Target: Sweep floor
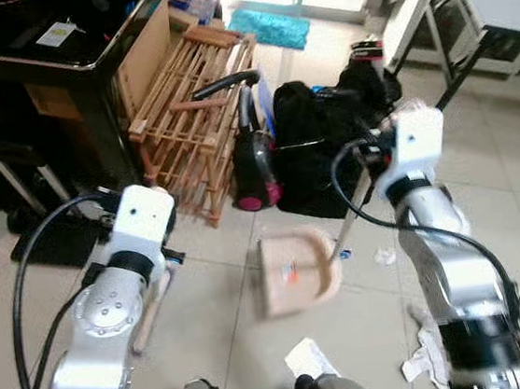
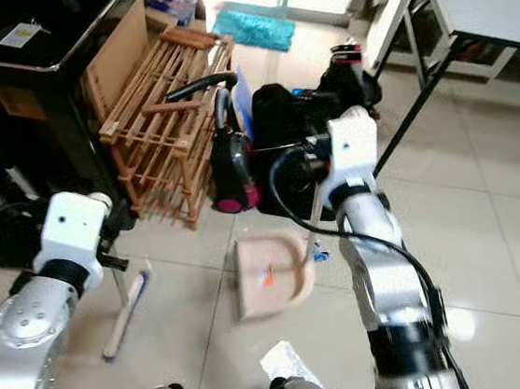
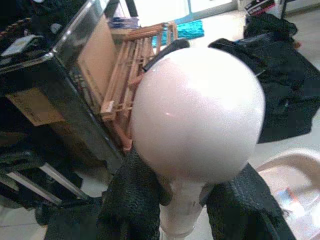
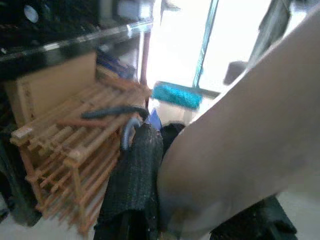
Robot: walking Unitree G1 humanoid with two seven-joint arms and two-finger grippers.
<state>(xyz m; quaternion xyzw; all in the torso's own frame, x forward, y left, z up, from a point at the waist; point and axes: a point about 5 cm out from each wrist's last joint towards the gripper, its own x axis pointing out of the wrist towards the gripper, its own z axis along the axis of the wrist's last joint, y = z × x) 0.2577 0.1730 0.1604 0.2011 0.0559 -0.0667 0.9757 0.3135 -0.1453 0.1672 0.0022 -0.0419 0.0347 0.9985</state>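
While the pink dustpan (image 1: 297, 270) rests on the tiled floor (image 2: 508, 223) in front of the wooden rack (image 1: 196, 108), its upright handle (image 1: 351, 222) is clamped by the right gripper (image 4: 165, 220). A pale brush (image 2: 128, 313) left of the dustpan is gripped by the closed left gripper (image 3: 185, 210). Crumpled paper (image 1: 426, 349) is scattered right of the dustpan.

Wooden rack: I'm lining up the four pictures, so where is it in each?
Left eye view: wooden rack upper centre-left, beside black table.
Right eye view: rack upper left.
Left wrist view: rack behind brush handle's round end.
Right wrist view: rack behind dustpan handle.
Shared landmark: teal mat.
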